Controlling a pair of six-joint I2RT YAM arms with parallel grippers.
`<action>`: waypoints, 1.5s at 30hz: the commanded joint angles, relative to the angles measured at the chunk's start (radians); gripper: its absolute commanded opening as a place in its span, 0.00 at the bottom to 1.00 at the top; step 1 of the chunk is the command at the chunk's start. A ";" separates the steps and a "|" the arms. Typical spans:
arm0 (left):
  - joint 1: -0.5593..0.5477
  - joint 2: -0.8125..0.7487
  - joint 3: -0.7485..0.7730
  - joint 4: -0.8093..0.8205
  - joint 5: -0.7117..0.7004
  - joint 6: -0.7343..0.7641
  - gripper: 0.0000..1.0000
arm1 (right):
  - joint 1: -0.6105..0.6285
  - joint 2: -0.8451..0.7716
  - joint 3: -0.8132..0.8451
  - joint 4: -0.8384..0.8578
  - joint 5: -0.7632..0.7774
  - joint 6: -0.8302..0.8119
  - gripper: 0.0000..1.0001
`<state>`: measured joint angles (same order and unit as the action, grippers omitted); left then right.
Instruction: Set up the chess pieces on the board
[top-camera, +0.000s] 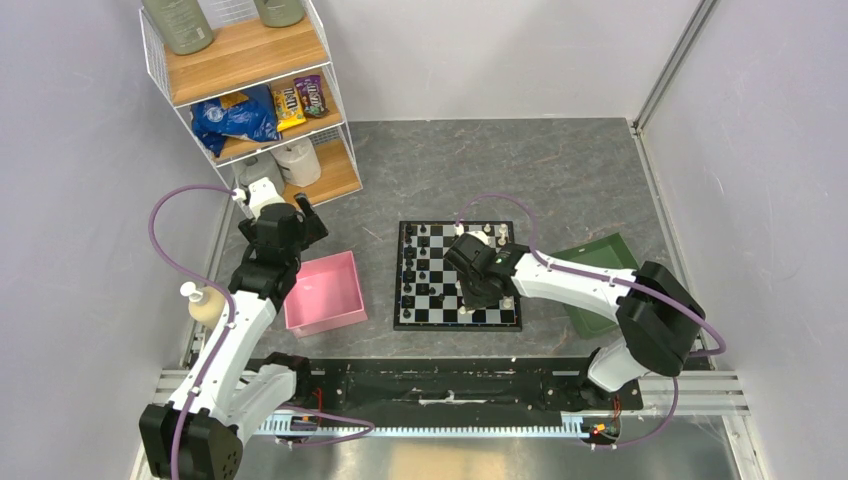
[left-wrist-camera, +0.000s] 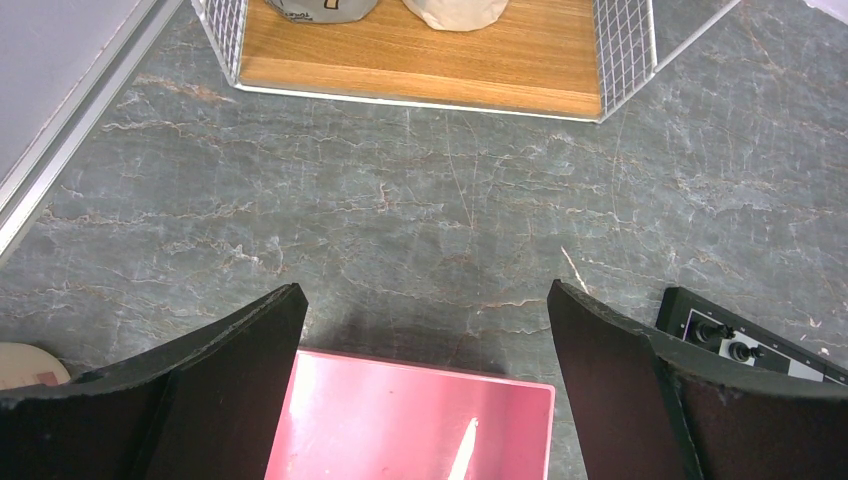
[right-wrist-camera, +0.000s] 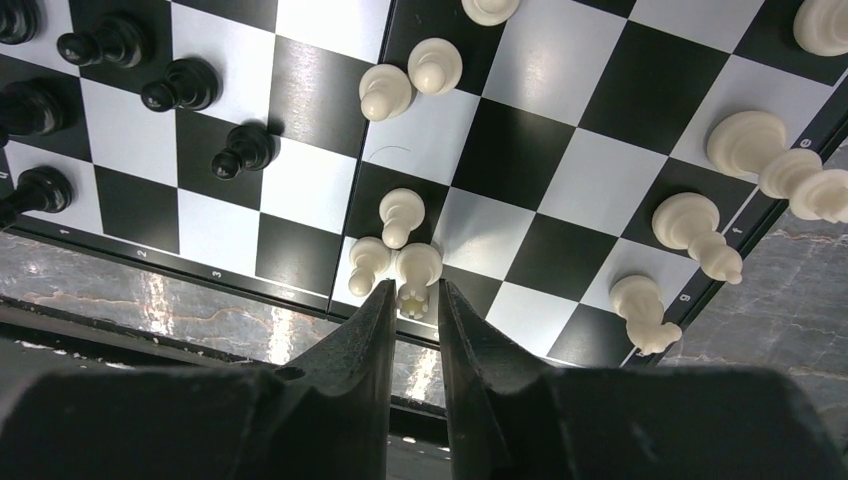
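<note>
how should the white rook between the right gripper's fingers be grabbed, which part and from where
Take the white rook by its notched top, coming straight down from above with the jaws barely wider than it. It stands upright and a neighbouring pawn crowds it closely, so a low or sideways approach would likely knock that one. The right gripper straddles it this way.

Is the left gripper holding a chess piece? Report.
No, the left gripper stands wide open with nothing between its fingers, above the pink tray.
</note>
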<state>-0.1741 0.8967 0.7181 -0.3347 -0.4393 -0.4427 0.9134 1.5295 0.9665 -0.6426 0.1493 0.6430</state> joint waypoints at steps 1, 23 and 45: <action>0.004 -0.003 0.003 0.032 -0.016 0.016 1.00 | 0.004 0.017 0.038 0.024 0.019 -0.002 0.28; 0.004 -0.001 -0.003 0.034 -0.006 0.012 1.00 | 0.001 -0.248 -0.102 -0.100 0.099 0.083 0.15; 0.004 -0.001 -0.011 0.039 -0.003 0.013 1.00 | -0.077 -0.271 -0.192 -0.114 0.154 0.134 0.18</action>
<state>-0.1741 0.8967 0.7128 -0.3344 -0.4381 -0.4427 0.8413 1.2751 0.7765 -0.7685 0.2722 0.7628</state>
